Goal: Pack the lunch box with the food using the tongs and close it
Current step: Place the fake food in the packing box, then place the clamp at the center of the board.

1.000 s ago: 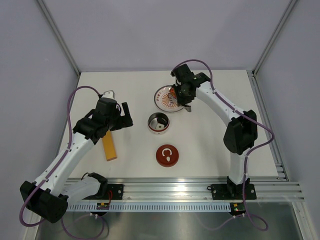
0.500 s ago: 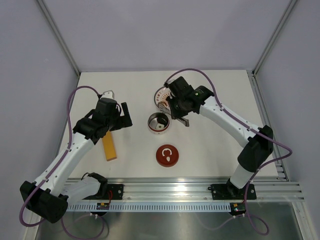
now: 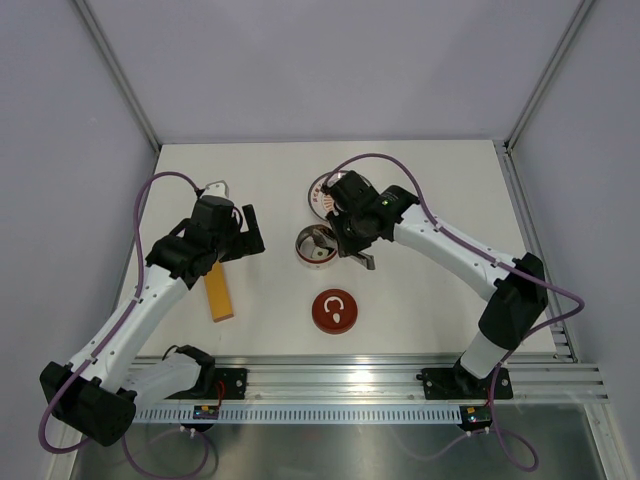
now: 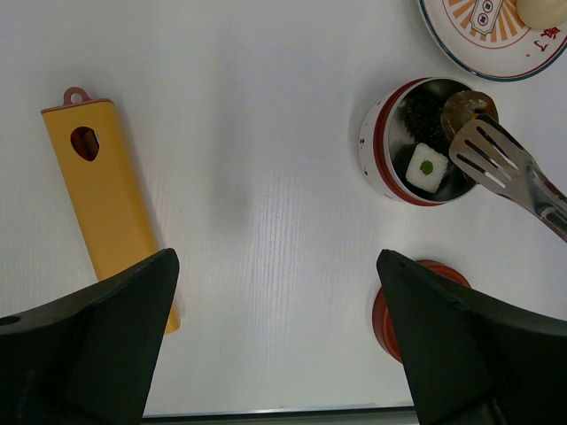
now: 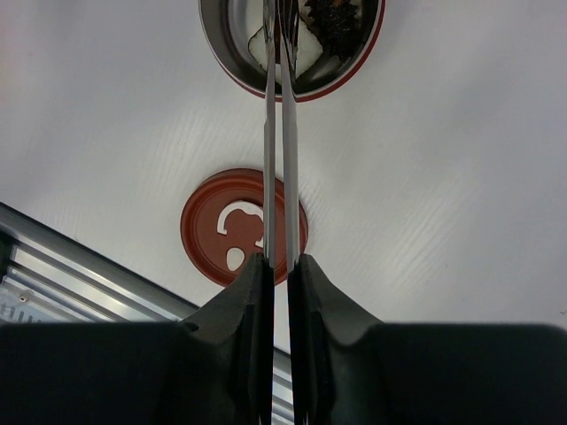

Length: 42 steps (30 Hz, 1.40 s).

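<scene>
The steel lunch box (image 4: 416,142), red-banded, stands open near the middle of the white worktop (image 3: 450,170), its dark-red lid (image 3: 335,311) lying toward the front edge. The right hand (image 5: 276,266), clamped narrow on the tongs (image 4: 509,168), has swung from the plate (image 4: 496,35) to the tin and holds brown food (image 4: 465,104) over it. The left hand (image 4: 275,266) stays wide.

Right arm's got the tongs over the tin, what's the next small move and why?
Probably ease the right gripper open slightly, so the tongs spread and drop the brown piece that seems pinched at their tips. The tips sit over the open lunch box, which holds a white piece and a dark piece.
</scene>
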Motion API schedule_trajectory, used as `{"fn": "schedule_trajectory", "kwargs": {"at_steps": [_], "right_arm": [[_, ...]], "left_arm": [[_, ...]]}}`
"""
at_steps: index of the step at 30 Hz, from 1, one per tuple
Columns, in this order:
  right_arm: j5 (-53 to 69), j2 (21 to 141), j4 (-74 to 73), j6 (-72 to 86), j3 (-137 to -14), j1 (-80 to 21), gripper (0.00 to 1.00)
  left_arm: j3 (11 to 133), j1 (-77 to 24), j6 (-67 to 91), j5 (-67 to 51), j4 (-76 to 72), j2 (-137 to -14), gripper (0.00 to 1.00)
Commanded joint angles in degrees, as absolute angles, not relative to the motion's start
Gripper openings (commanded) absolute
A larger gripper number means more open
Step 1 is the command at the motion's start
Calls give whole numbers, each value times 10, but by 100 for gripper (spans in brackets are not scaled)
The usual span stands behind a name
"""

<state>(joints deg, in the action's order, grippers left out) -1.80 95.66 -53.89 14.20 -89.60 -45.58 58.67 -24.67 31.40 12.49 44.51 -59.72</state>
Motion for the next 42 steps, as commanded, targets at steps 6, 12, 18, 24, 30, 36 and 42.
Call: {"fn": "schedule_trajectory", "kwargs": {"at_steps": [6, 12, 18, 24, 30, 36, 42], "right_arm": [[-3, 971, -520, 146, -916, -475, 40], [-5, 976, -519, 145, -917, -475, 50], [-16, 972, -523, 142, -925, -475, 50], [-68, 948, -524, 140, -935, -475, 47], [-149, 918, -523, 144, -932, -431, 46], [-185, 873, -477, 161, -868, -321, 45], [-211, 853, -427, 170, -794, -237, 46]], "left_arm": [[598, -244, 314, 134, 439, -591, 99], [599, -243, 314, 134, 439, -592, 99], [599, -244, 314, 133, 437, -591, 99], [600, -243, 314, 131, 438, -592, 99], [601, -243, 313, 130, 437, -593, 99], [599, -244, 309, 131, 438, -592, 99], [599, -243, 307, 131, 438, -592, 99]]}}
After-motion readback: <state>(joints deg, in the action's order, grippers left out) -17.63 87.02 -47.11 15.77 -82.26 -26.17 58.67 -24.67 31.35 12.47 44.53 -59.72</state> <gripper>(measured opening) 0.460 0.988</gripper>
